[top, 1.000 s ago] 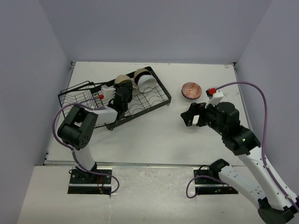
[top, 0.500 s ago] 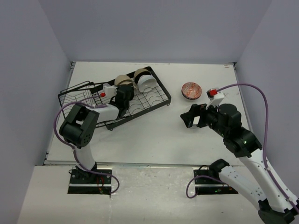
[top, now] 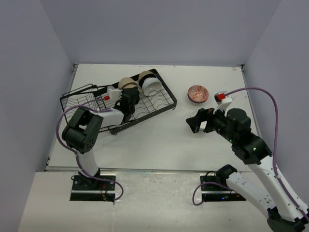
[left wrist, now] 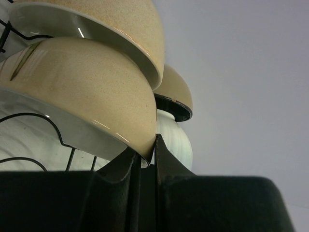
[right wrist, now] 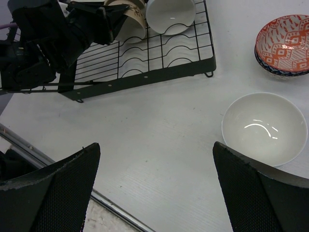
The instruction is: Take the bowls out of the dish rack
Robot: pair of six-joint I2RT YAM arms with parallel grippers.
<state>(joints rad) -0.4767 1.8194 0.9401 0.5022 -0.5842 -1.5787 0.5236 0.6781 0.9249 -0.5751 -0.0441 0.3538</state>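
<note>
The black wire dish rack (top: 155, 104) lies at the table's left, with beige and white bowls (top: 126, 83) stacked on edge at its far end. My left gripper (left wrist: 149, 154) is shut on the lower rim of a beige bowl (left wrist: 87, 87). Another beige bowl (left wrist: 111, 19) lies above it, and a black-rimmed beige one (left wrist: 176, 92) and a white one (left wrist: 175, 140) sit behind. My right gripper (right wrist: 155, 145) hangs open over the table, holding nothing. A white bowl (right wrist: 263, 128) and a red patterned bowl (right wrist: 285, 46) rest on the table near it.
The rack's deeper wire basket (top: 79, 99) is at its left end, beside the left arm. Purple walls close in the table on three sides. The right arm's purple cable (top: 270, 111) loops above the table's right side.
My left gripper has closed onto the beige bowl's rim in the rack. The right arm has drifted slightly, its gripper still open.
</note>
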